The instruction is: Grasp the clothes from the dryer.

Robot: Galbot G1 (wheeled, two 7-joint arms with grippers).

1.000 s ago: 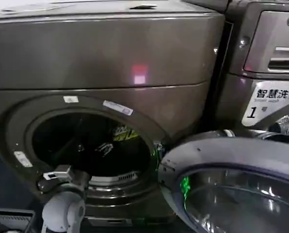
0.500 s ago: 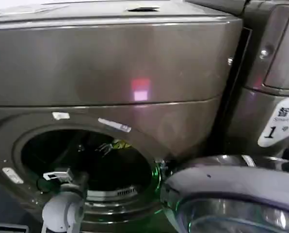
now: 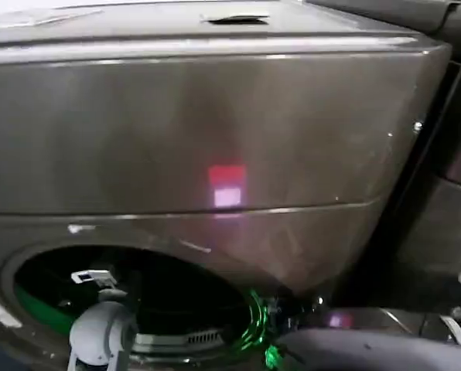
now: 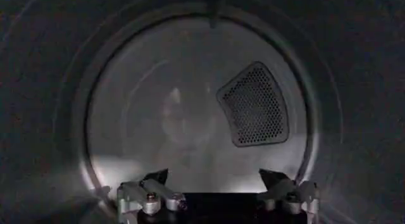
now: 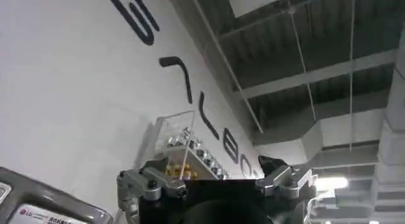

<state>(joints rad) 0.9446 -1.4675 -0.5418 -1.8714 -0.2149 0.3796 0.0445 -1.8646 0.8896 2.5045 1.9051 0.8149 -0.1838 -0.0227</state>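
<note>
The dryer (image 3: 215, 131) is a large bronze-grey machine with a pink-red light (image 3: 227, 185) on its front. Its round mouth (image 3: 161, 301) is dark and sits low on the left of the head view. My left arm (image 3: 99, 336) reaches into that mouth. Inside the drum, my left gripper (image 4: 214, 180) is open with nothing between its fingers, facing the drum's back wall (image 4: 158, 118). The clothes are out of view. My right gripper (image 5: 212, 168) is open and empty, raised and pointing at a white wall and the ceiling.
The dryer's open door (image 3: 370, 352) hangs at the lower right, with a green glow (image 3: 257, 325) by its hinge. A perforated vent (image 4: 253, 105) sits in the drum's back wall. Another dark machine (image 3: 455, 154) stands close on the right.
The head view has closed in and shifted, so the dryer's mouth has sunk lower left. The yellow-green clothes seen in the mouth earlier no longer show. The left arm stays at the mouth.
</note>
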